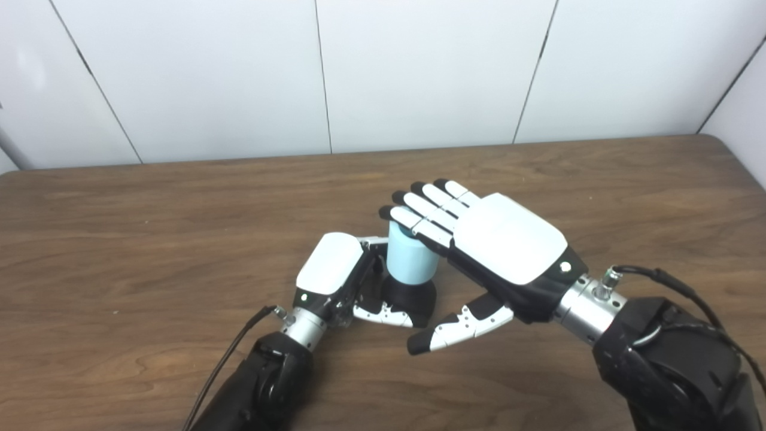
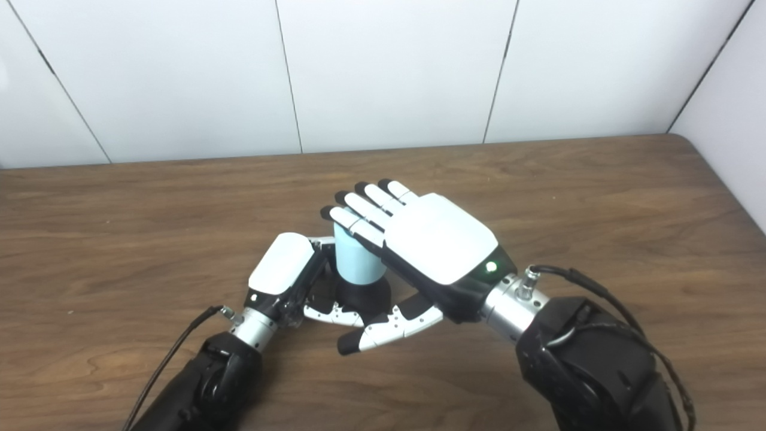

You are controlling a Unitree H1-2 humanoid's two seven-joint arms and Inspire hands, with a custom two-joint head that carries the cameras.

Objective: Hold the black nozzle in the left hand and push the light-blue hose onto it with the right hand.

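At frame centre the left hand (image 1: 335, 272) wraps the black nozzle (image 1: 413, 296); the light-blue hose (image 1: 410, 260) stands upright on it (probably light, slightly squashy). The right hand (image 1: 508, 245), flat and spread, presses its top, gripping nothing

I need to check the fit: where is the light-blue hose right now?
Mid-table, the light-blue hose stands upright on the black nozzle, which the left hand grips; the right hand lies flat over its top.
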